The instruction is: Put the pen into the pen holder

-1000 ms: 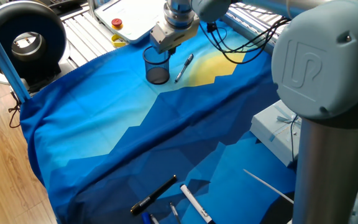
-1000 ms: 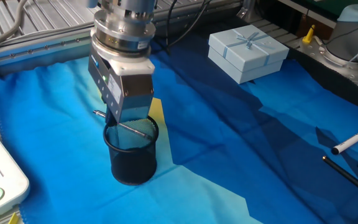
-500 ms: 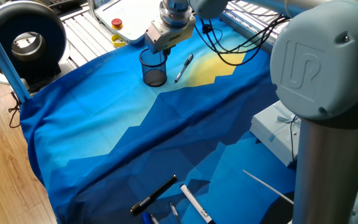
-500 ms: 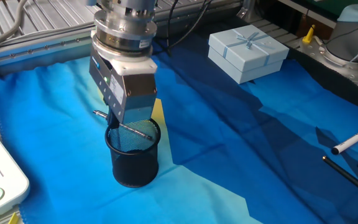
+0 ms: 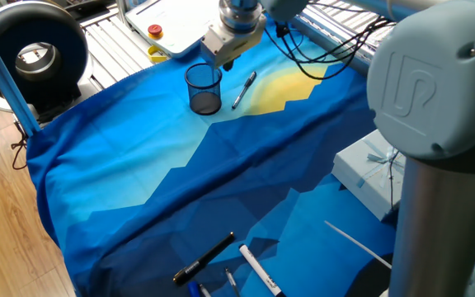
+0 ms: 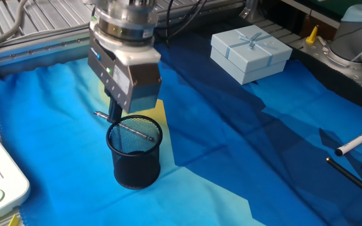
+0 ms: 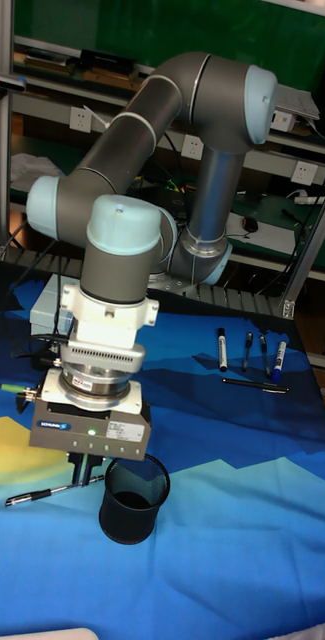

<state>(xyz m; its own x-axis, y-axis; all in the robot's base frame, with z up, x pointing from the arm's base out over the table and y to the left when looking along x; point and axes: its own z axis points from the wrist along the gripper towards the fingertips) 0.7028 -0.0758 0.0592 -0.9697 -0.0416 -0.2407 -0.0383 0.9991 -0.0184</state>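
Observation:
The pen (image 5: 244, 89) lies flat on the blue and yellow cloth, just right of the pen holder (image 5: 204, 89). The holder is a black mesh cup standing upright with nothing visible inside. In the other fixed view the pen (image 6: 100, 115) shows behind the pen holder (image 6: 134, 156) and partly through its mesh. My gripper (image 6: 114, 114) hangs above the cloth at the cup's far rim, over the pen, holding nothing. In the tall view the gripper (image 7: 82, 468) hovers between the pen (image 7: 44, 493) and the pen holder (image 7: 134, 498). Its box-shaped body hides most of the fingers.
A pale blue gift box (image 6: 250, 55) sits on the cloth away from the cup. Several markers and pens (image 5: 225, 268) lie near the cloth's front edge. A white device with a red button (image 5: 154, 31) stands behind the cup, with cables (image 5: 303, 58) trailing beside it.
The gripper has shifted only slightly away from the cup's mouth toward the pen side. The cup slid slightly along the cloth. The pen has stayed in place.

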